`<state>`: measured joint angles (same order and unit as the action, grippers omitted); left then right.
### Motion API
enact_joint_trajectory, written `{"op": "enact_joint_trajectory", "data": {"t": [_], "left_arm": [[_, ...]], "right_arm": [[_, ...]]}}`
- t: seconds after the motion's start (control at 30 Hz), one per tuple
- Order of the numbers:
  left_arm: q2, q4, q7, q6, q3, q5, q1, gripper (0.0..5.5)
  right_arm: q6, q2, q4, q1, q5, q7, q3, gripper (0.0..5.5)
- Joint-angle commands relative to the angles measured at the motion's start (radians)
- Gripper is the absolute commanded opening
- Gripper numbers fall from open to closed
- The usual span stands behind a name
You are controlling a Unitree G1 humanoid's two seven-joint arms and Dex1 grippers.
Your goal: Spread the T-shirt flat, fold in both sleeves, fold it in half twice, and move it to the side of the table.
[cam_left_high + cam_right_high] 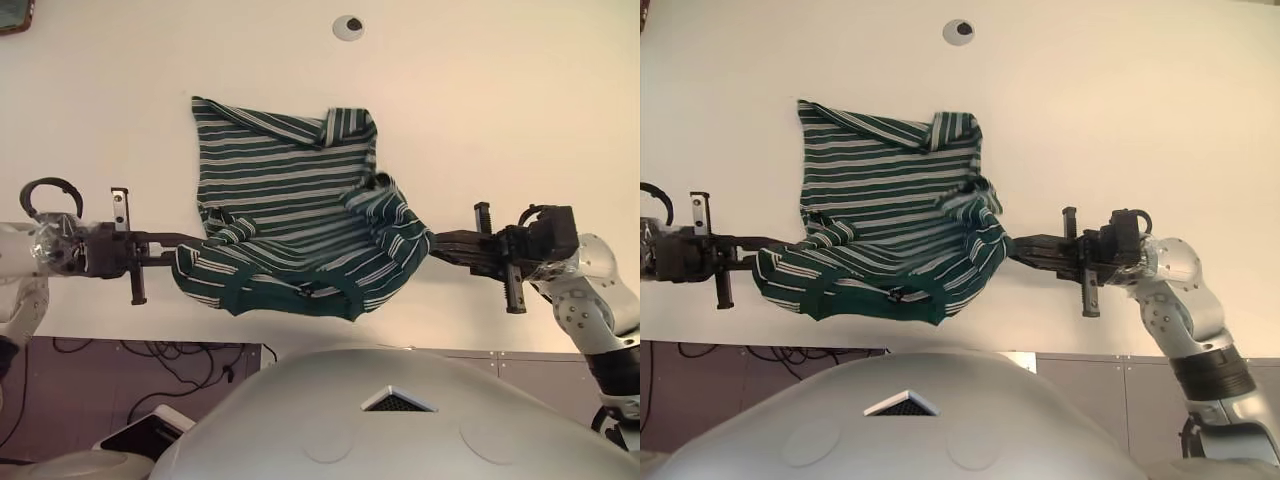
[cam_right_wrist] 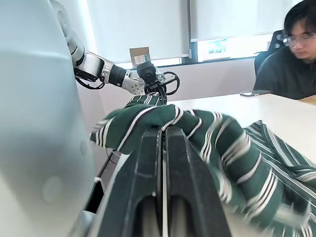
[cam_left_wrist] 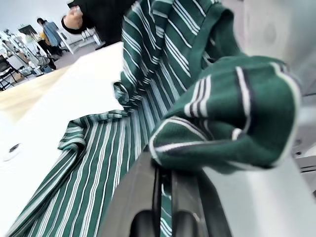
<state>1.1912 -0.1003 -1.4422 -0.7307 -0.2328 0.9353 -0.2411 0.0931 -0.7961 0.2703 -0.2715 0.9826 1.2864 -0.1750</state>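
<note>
Holding the T-shirt (image 1: 285, 190) by its near edge, with the left gripper (image 1: 178, 250) closed tight on a bunched wad of cloth at the near left corner and the right gripper (image 1: 432, 245) likewise closed on a wad at the near right corner. Lying with its far part on the worktop (image 1: 500, 120) and sagging between the two grasps close to the worktop's front edge. Watch for three faults. First, slipping out of one grasp: caused by pinching a thick roll rather than a single layer, and made likelier by pulling the arms apart too hard. Second, locking in creases: caused by the fold crumpled beside the right grasp and the slack hem (image 1: 300, 300), neither likely to flatten unless tensioned evenly before lowering. Third, dragging the far part askew: caused by uneven travel of the two arms. Note the collar (image 1: 340, 125) at the near edge, between the two grippers, pointing toward the robot. Take the long axis as running collar to hem, near to far, roughly square to the line joining the two grippers.
</note>
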Motion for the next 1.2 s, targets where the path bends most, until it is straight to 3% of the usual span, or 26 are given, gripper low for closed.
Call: {"op": "enact_joint_trajectory", "data": {"t": [0.03,0.2,0.43,0.63,0.97,1.03,1.07,1.2], "left_arm": [[-0.060,0.093,-0.148,0.062,0.131,0.110,-0.081,0.01],[-0.116,0.203,-0.161,0.150,0.243,0.125,-0.136,0.01],[-0.301,0.078,0.105,0.377,0.244,-0.115,0.120,0.01],[-0.462,-0.157,0.338,0.573,0.190,-0.347,0.387,0.01],[-0.606,-0.667,0.358,0.692,0.065,-0.671,0.634,0.01],[-0.621,-0.736,0.370,0.687,0.084,-0.690,0.659,0.01],[-0.626,-0.768,0.387,0.700,0.110,-0.683,0.679,0.36],[-0.632,-0.842,0.430,0.788,0.197,-0.650,0.752,0.86]], "right_arm": [[-0.082,0.008,0.088,-0.059,0.103,0.049,0.108,0.00],[-0.175,0.033,0.202,-0.098,0.154,0.008,0.198,0.00],[-0.259,0.152,0.142,0.122,-0.034,-0.215,0.141,0.00],[-0.248,0.252,-0.107,0.262,-0.232,-0.251,0.080,0.00],[-0.245,0.386,-0.605,0.430,-0.511,-0.377,0.062,0.00],[-0.247,0.417,-0.660,0.471,-0.521,-0.394,0.078,0.00],[-0.255,0.435,-0.697,0.500,-0.519,-0.402,0.094,0.23],[-0.256,0.491,-0.836,0.611,-0.531,-0.465,0.148,0.78]]}}
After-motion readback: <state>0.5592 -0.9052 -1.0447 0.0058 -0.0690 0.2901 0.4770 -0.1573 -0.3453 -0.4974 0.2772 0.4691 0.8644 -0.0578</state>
